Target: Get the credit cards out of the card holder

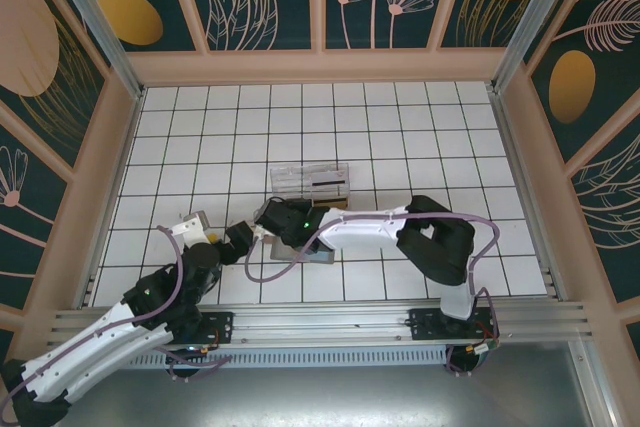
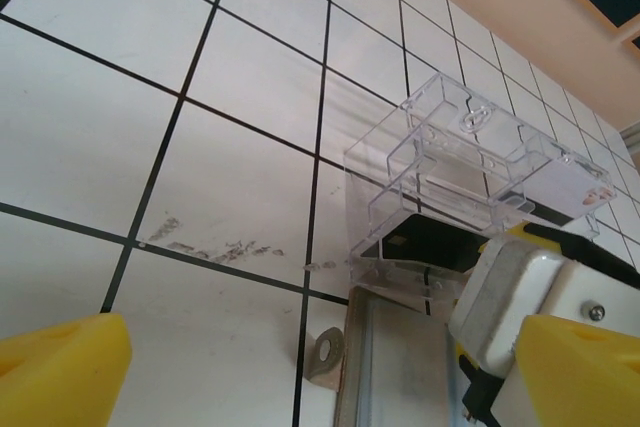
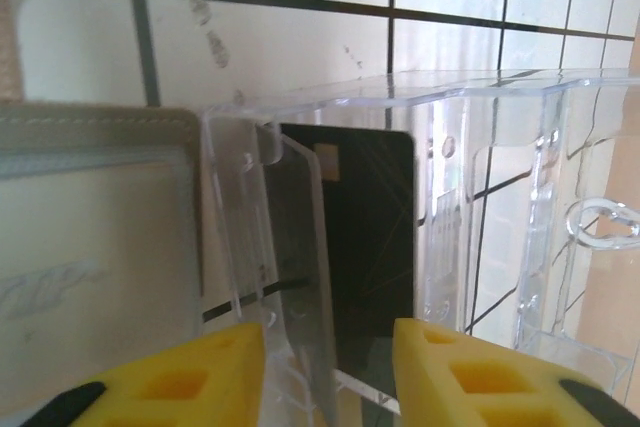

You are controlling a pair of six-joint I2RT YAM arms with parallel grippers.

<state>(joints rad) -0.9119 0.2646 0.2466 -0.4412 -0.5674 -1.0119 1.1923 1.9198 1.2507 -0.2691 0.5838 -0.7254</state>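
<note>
Pick-up step, I'd say: dark card (image 3: 370,217) stands in clear tray (image 3: 520,197), mid-table, just far of holder (image 3: 100,247). R gripper (image 3: 328,352) jaws parted, gripping nothing. L gripper (image 2: 310,377) wide open, empty, near-left of holder. Next: R moves in w/o snagging tray wall, then closes on a card; can't tell how many holder has.

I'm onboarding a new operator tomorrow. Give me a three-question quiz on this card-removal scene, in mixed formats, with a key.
1. True or false: the dark card sits inside the clear tray.
2. The left gripper is: A) open, holding nothing; B) shut on a card; C) shut on the tray.
3. Short answer: which arm reaches across over the card holder?

Key: 1. True. 2. A. 3. The right arm.
</note>
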